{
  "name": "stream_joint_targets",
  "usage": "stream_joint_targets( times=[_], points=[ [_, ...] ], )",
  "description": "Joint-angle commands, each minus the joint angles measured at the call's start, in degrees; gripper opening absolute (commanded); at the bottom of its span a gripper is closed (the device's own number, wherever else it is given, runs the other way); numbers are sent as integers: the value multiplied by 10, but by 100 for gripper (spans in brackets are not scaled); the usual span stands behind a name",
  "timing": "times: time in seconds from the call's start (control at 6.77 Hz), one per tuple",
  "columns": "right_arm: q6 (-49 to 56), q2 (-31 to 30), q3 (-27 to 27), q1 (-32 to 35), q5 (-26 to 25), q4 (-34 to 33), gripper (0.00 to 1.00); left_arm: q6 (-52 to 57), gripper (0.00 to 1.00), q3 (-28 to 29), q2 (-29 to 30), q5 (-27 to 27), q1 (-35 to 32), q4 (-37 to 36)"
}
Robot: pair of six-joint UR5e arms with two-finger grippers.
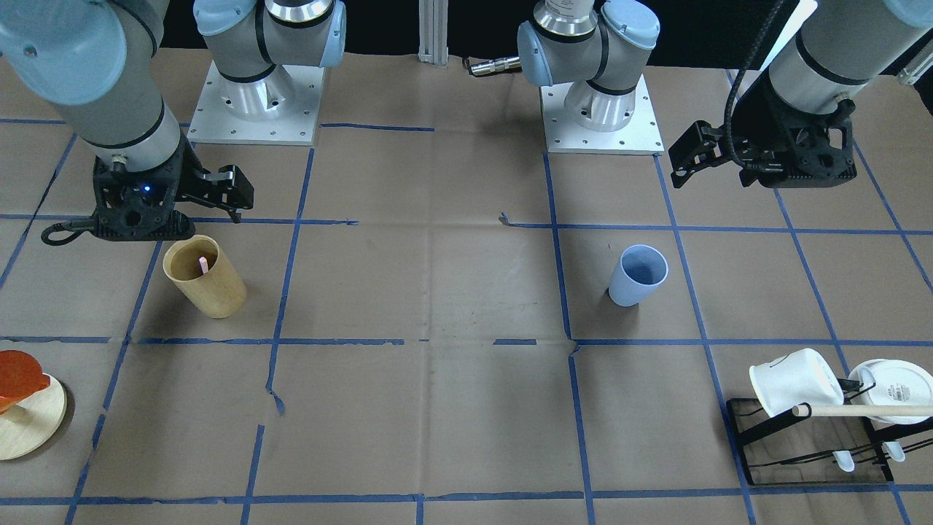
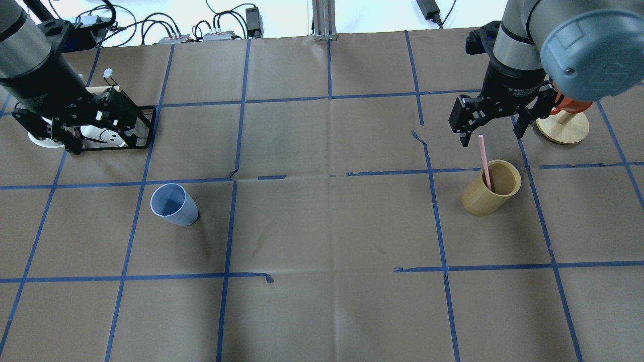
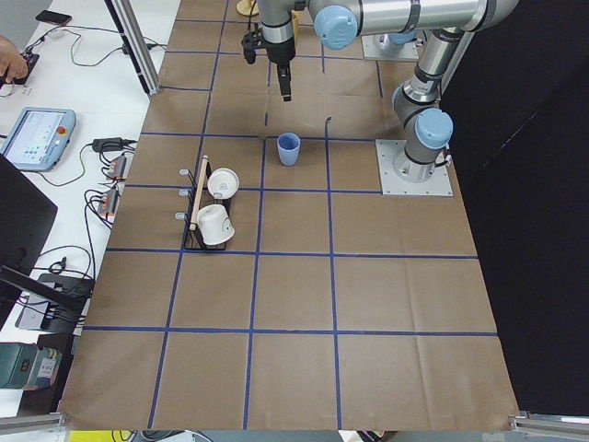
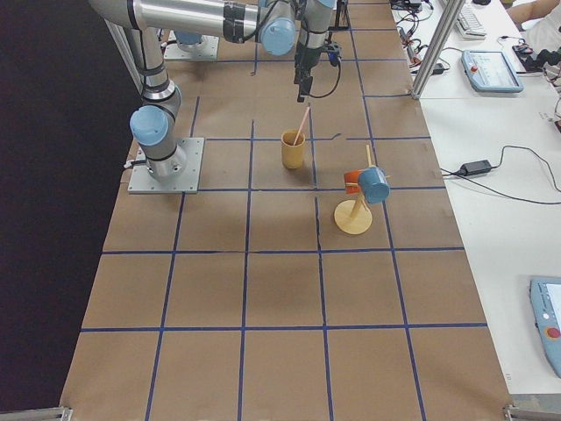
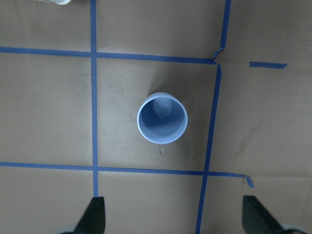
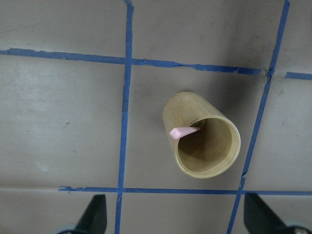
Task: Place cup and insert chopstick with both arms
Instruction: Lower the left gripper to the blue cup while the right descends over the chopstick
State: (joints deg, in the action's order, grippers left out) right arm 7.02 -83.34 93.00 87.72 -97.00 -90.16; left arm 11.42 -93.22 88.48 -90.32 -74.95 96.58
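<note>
- Tabletop (image 2: 322,226): flat brown paper, creased, marked into squares with blue tape.
- Left arm (image 2: 27,60): grey-silver tube over the far left corner, wrist turned straight down.
- Right arm (image 2: 520,35): same build, near the far right corner, wrist also straight down.
- Left gripper (image 5: 178,217): black, fingers spread wide, holding nothing, held high off the paper.
- Right gripper (image 2: 489,125): fingers spread wide and empty, above the stick's top end without touching it.
- Holder (image 2: 490,193): smooth tan wooden cylinder, upright, in the right half toward the right edge.
- Cup (image 2: 173,203): light blue matte plastic, tapered, upright and empty, in the left half toward the left edge.
- Chopstick (image 2: 484,161): thin pale pink stick, leaning inside the holder, top clear of the rim.
</note>
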Motion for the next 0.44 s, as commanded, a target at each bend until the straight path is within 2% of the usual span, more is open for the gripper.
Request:
stream_joint_targets(
  times=[0.0, 0.3],
  points=[
    [6, 40, 3, 0, -15, -50, 100, 26, 100, -69, 6, 1, 17, -109],
    [16, 79, -14, 0, -14, -78, 100, 47, 100, -152, 12, -1, 19, -211]
  ],
)
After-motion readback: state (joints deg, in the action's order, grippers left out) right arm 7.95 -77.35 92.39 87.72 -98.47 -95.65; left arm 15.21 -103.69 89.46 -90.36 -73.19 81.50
